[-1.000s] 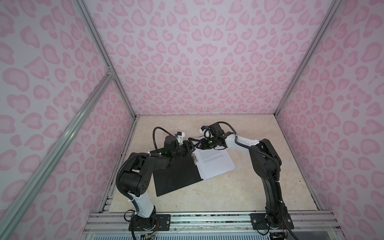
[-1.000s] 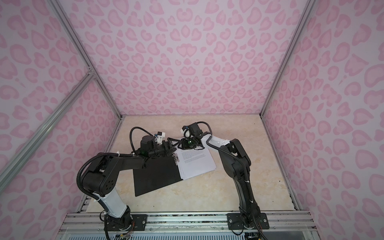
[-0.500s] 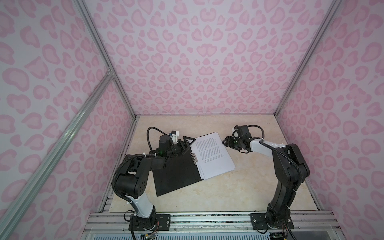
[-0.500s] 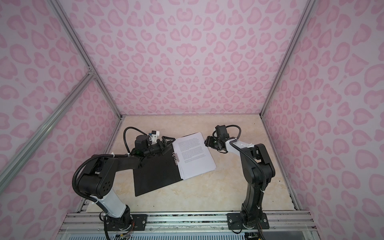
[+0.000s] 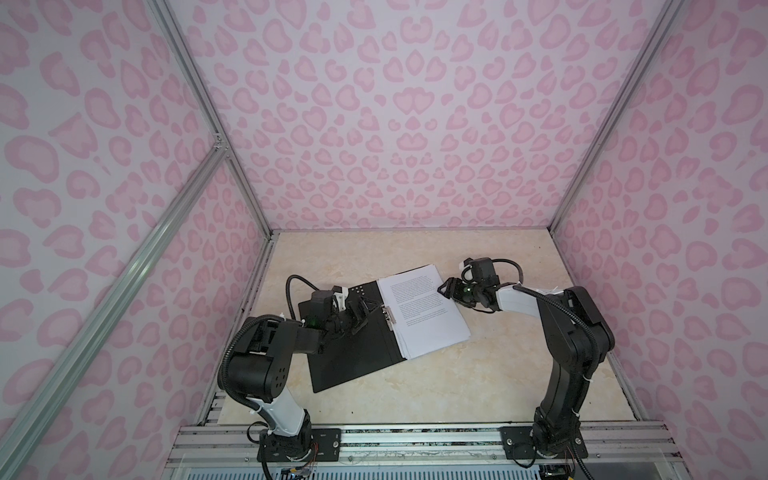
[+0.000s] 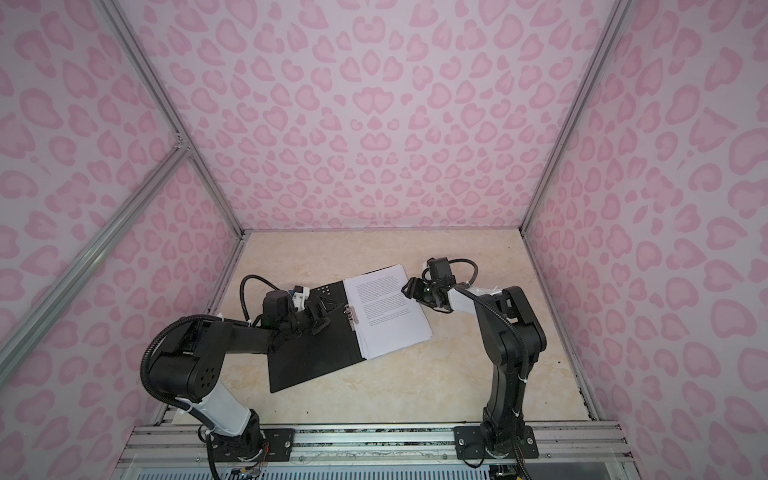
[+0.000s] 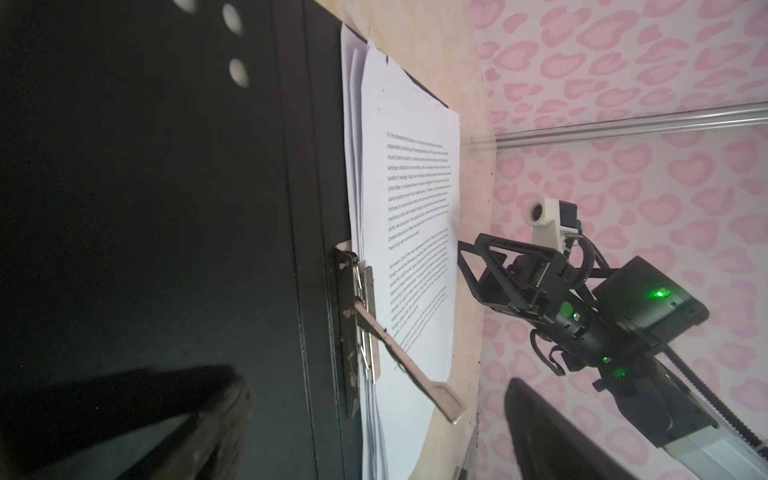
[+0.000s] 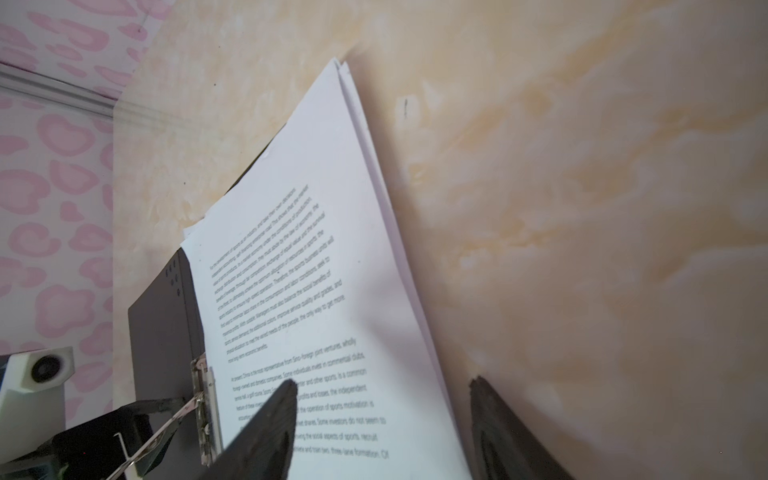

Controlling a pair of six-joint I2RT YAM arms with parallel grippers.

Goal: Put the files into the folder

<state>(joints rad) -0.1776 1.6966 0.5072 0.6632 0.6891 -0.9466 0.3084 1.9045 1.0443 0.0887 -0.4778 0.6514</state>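
The folder (image 5: pixel 353 353) lay open and flat on the desk (image 5: pixel 498 374), black inside up. The files (image 5: pixel 424 316) sat as a loose stack on its right half, their inner edge tucked against the metal clip (image 5: pixel 388 319). In the left wrist view the clip's lever (image 7: pixel 409 368) stood up off the paper, so the stack was probably not clamped.

The left claw (image 5: pixel 363 311) hung over the black left cover just beside the clip, jaws wide apart and empty. The right claw (image 5: pixel 443 289) was at the stack's outer edge, also parted. In its wrist view one finger (image 8: pixel 274 415) hung over the printed page and the other over bare desk, gripping nothing.

The sheets looked light, limp and slick against each other (their corners were already fanned in both wrist views). A pinch at one corner would likely lift only the top page or crease it. Pressing flat from above, or nudging the outer edge toward the clip, seemed safer. The folder looked thin and light and likely to slide, so it wanted steadying. The lever was the one stiff part fit to push.
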